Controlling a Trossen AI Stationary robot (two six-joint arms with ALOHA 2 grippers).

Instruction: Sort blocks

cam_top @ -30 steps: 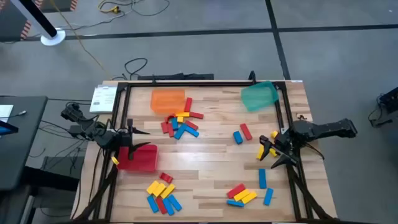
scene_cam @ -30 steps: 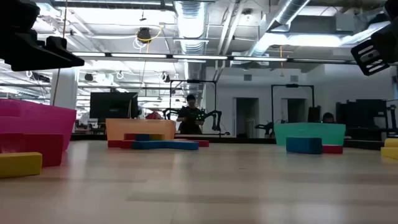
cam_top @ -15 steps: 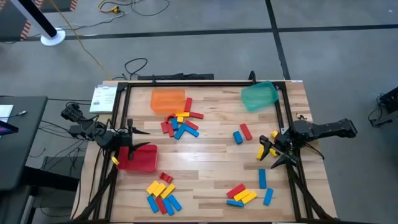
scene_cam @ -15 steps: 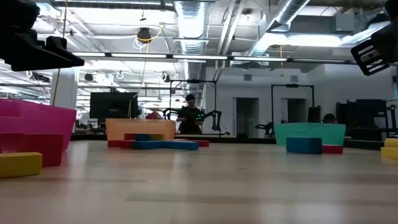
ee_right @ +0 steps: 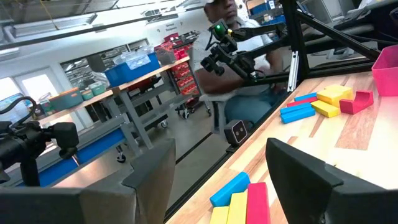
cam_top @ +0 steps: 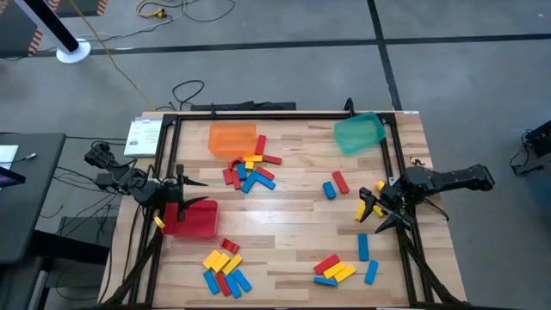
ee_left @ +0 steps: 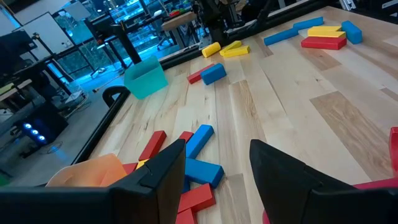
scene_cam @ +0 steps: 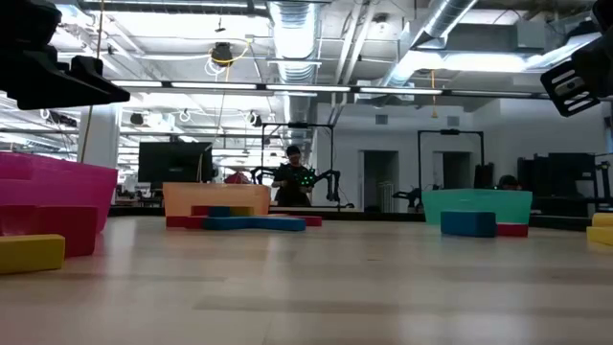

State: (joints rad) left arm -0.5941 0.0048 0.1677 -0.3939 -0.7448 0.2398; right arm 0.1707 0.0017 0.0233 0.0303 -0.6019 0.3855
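Observation:
Red, blue and yellow blocks lie flat on the wooden table in clusters: one by the orange bin, one at the near left, one at the near right. A blue and red pair lies mid-right. My left gripper hangs open above the far edge of the red bin, nothing between its fingers. My right gripper stands open and empty at the table's right side, pointing left. A single yellow block lies beside the red bin.
The orange bin stands at the far left and the green bin at the far right. A black frame runs round the table. A person sits beyond the table's near edge. Bare wood lies in the middle.

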